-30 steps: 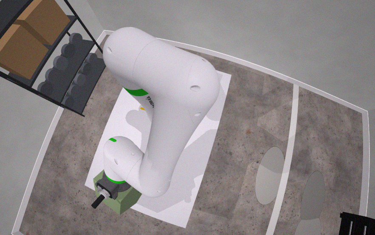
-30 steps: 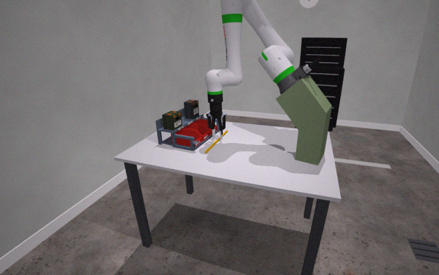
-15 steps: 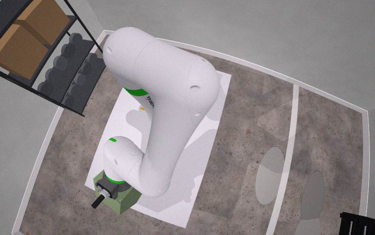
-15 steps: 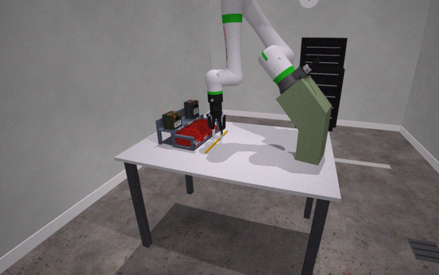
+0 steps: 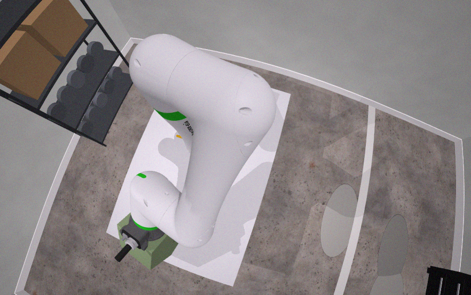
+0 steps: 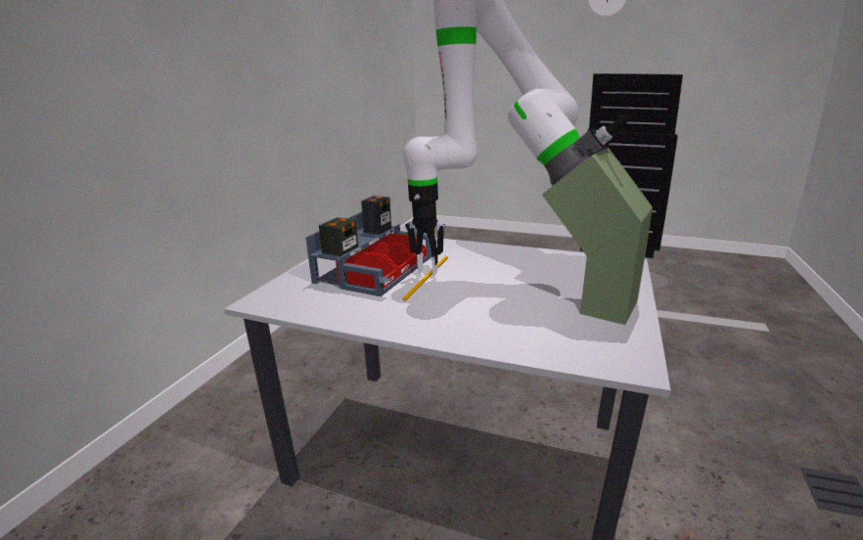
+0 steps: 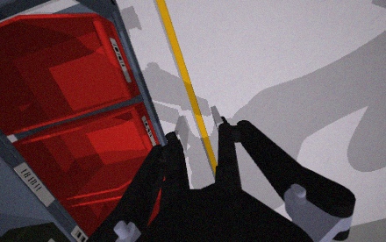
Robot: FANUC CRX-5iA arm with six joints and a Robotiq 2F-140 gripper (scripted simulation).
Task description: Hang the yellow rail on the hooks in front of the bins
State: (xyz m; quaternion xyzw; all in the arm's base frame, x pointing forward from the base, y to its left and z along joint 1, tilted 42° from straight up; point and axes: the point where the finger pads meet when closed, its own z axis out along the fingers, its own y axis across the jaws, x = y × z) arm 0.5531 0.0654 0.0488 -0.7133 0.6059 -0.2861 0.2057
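At left centre of the exterior view, red bins (image 6: 382,257) (image 7: 88,66) fill a blue-grey rack (image 6: 362,287) on the worktop (image 6: 483,343), close beside the claw (image 6: 428,272) (image 7: 198,115). The yellow rail (image 6: 417,286) (image 7: 186,83) lies on the worktop, passing between the spread fingertips, ungripped. The arm (image 5: 208,139) (image 6: 459,82) points the claw downward.

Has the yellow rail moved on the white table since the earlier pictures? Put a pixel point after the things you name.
No, the yellow rail (image 5: 178,136) (image 6: 417,287) (image 7: 186,83) lies in the same place beside the red bins (image 6: 382,257) (image 7: 83,66).
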